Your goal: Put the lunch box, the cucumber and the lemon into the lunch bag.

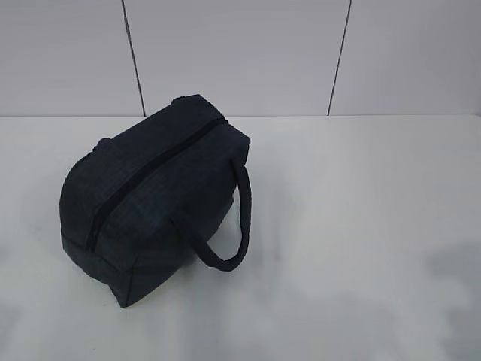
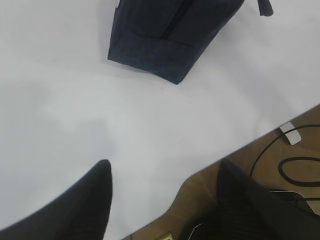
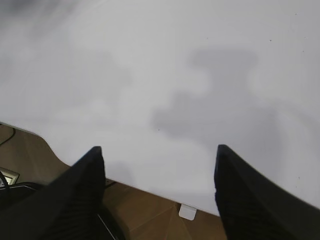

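From the exterior view the lunch bag (image 1: pixel 154 199) lies alone on the white table (image 1: pixel 361 248), zipper (image 1: pixel 154 177) shut, looking soft and light, its looped strap (image 1: pixel 233 226) beside the zipper the likeliest hold. The left wrist view shows the left gripper (image 2: pixel 165 192) gaping empty, well short of the bag's end. The right wrist view shows the right gripper (image 3: pixel 159 172) equally wide over bare table, bag unseen

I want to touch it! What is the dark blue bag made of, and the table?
The lunch bag looks like soft woven fabric: matte, faint grid texture, sagging sides, padded strap. The table seems a smooth, hard white board, slightly glossy; which material exactly, I can't tell.
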Action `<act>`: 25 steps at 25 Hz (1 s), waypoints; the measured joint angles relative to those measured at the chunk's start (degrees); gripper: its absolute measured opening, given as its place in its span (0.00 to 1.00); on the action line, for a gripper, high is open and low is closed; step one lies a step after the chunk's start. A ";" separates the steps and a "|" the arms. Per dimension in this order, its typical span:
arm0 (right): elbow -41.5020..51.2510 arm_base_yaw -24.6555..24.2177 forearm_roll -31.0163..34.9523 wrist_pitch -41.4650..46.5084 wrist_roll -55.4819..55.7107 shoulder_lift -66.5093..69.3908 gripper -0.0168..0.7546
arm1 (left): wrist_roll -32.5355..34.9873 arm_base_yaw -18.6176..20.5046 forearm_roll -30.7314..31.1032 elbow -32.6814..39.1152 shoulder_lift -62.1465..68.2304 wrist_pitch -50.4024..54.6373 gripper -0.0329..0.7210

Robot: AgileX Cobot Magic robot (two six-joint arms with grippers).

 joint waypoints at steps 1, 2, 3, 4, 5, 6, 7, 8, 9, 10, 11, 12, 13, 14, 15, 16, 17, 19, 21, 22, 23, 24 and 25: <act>0.00 0.00 0.00 0.00 0.00 0.00 0.70 | 0.00 0.00 0.00 0.00 -0.22 0.00 0.67; 0.00 0.00 0.00 0.00 0.00 -0.15 0.70 | 0.00 0.14 0.00 0.00 -0.52 0.00 0.67; 0.00 0.00 -0.02 0.00 0.00 -0.62 0.70 | 0.00 0.65 0.00 0.00 -0.72 0.00 0.66; 0.00 0.00 -0.02 0.00 0.10 -1.39 0.70 | 0.00 1.44 0.00 0.00 -1.10 0.00 0.66; 0.00 -0.09 -0.02 0.00 0.10 -1.93 0.70 | 0.00 2.85 0.00 0.00 -1.48 0.00 0.65; 0.00 -0.53 -0.13 0.00 0.10 -2.43 0.70 | 0.00 4.70 0.00 0.00 -1.90 0.00 0.65; 0.00 -1.23 -0.12 0.00 0.10 -2.85 0.70 | 0.00 6.90 0.00 0.00 -2.21 0.00 0.64; 0.00 -2.58 -0.12 0.00 0.10 -3.09 0.70 | 0.00 8.89 0.00 0.00 -2.74 0.00 0.64; 0.00 -3.90 -0.12 0.00 0.10 -3.19 0.70 | 0.00 11.33 0.00 0.00 -3.41 0.00 0.63; 0.00 -4.94 -0.12 0.00 0.10 -3.23 0.70 | 0.00 13.69 0.00 0.00 -3.93 0.00 0.63; 0.00 -5.98 -0.12 0.00 0.10 -3.34 0.70 | 0.00 15.50 0.00 0.00 -4.60 0.00 0.63; 0.00 -6.63 -0.12 0.00 0.10 -3.34 0.70 | 0.00 17.36 0.00 0.00 -5.34 0.00 0.63; 0.00 -7.06 -0.12 0.00 0.10 -3.46 0.70 | 0.00 18.93 0.00 0.00 -6.16 0.00 0.63; 0.00 -7.15 -0.12 0.00 0.10 -3.86 0.70 | 0.00 19.99 0.00 0.00 -6.94 0.00 0.63; 0.00 -7.27 -0.12 0.00 0.10 -4.40 0.70 | 0.00 20.59 0.00 0.00 -8.04 0.00 0.63; 0.00 -7.27 -0.12 0.00 0.10 -5.26 0.70 | 0.00 21.05 0.00 0.00 -9.29 0.00 0.63; 0.00 -7.27 -0.15 0.00 0.10 -6.25 0.70 | 0.00 21.17 0.00 0.00 -10.60 0.00 0.63; 0.00 -7.27 -0.15 0.00 0.10 -8.22 0.70 | 0.00 21.39 0.00 0.00 -13.03 0.00 0.63; 0.00 -7.67 -0.25 0.00 0.10 -10.31 0.70 | 0.00 21.49 0.00 0.00 -13.60 0.13 0.63; 0.00 -7.93 -0.25 0.00 0.10 -11.23 0.70 | 0.00 21.49 0.00 0.00 -13.63 0.27 0.63; 0.00 -8.19 -0.25 0.00 0.10 -12.36 0.70 | 0.00 21.49 0.00 0.00 -13.63 0.27 0.63; 0.00 -8.28 -0.25 0.00 0.10 -13.26 0.70 | 0.00 21.49 0.00 0.00 -13.63 0.37 0.63; 0.00 -8.42 -0.25 0.00 0.10 -13.64 0.70 | 0.00 21.49 0.00 0.00 -13.63 0.37 0.63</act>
